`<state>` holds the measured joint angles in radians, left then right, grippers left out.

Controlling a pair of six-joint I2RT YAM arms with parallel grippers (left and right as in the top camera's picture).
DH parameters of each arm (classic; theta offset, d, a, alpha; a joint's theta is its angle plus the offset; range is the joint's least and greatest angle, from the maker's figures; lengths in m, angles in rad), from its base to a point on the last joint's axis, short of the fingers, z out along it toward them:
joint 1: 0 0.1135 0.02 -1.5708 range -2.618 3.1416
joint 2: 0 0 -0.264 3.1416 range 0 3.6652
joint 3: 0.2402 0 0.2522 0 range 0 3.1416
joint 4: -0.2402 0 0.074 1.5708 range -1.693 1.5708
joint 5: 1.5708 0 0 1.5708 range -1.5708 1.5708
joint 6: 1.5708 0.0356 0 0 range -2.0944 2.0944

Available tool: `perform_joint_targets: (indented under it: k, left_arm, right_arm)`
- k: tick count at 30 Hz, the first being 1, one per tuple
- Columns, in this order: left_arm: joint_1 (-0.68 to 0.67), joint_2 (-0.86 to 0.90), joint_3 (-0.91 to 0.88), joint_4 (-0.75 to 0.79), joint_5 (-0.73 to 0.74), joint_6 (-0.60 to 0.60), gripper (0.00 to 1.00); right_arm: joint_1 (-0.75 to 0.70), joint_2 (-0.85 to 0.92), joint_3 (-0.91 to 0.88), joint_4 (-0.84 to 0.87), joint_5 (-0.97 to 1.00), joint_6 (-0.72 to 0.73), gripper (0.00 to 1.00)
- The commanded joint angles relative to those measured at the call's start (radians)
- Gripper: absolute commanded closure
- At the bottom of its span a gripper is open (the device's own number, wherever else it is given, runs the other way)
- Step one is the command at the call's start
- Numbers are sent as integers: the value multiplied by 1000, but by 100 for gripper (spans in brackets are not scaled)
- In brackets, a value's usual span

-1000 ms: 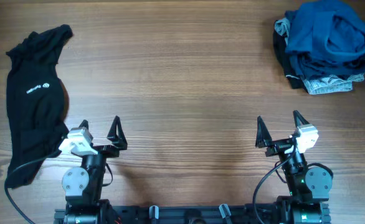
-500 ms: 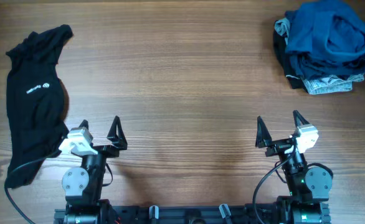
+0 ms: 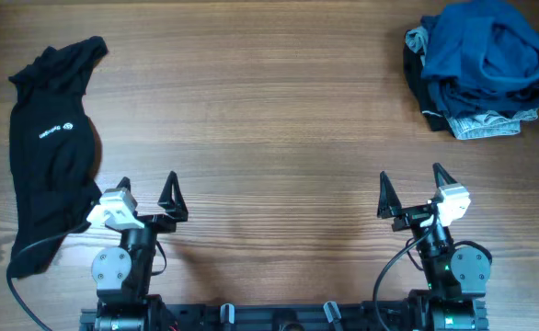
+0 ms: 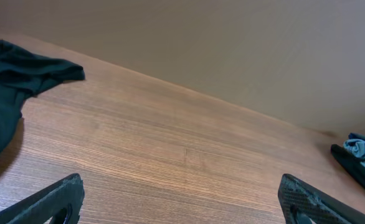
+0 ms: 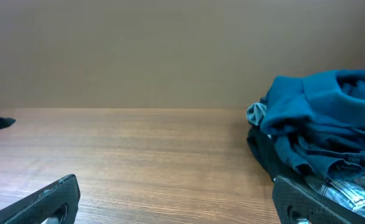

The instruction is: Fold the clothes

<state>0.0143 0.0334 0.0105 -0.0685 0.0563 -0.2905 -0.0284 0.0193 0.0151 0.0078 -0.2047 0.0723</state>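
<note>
Black T-shirt (image 3: 51, 161) lies crumpled lengthwise along the table's (image 3: 269, 101) left edge, logo (image 3: 55, 131) up, and I see the pile of blue, dark and grey garments (image 3: 483, 69) at the table's far-right corner. Left gripper (image 3: 146, 180) and right gripper (image 3: 411, 175) sit at the table's near edge, fingers spread wide, holding nothing; broad wood runs between shirt and pile

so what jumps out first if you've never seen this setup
The black T-shirt lies crumpled along the left edge of the table, its small white logo facing up. In the far right corner sits a pile of clothes, blue on top. The left hand and right hand are open at the near edge, holding nothing.
</note>
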Motion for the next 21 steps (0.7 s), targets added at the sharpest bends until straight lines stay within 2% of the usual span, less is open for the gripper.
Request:
perform_joint_targets:
  k: [1,9,10,12,14,17,21]
  left_arm:
    - [5,-6,-5,-6,-9,-5,0]
    - [5,-6,-5,-3,23,-18,0]
    - [5,-6,-5,8,32,-42,0]
    - [5,-6,3,18,54,-113,0]
    - [5,16,45,11,89,-115,0]
    - [6,150,206,-42,89,-113,0]
    - [5,456,486,-183,85,-93,0]
  right_arm:
    - [5,-6,-9,29,29,-72,0]
    - [5,-6,-9,20,8,-46,0]
    - [5,-6,-9,60,-49,4,0]
    - [5,-6,2,116,-186,6,0]
    - [5,10,50,81,-196,6,0]
    - [5,150,211,17,-197,6,0]
    - [5,489,482,-43,-284,6,0]
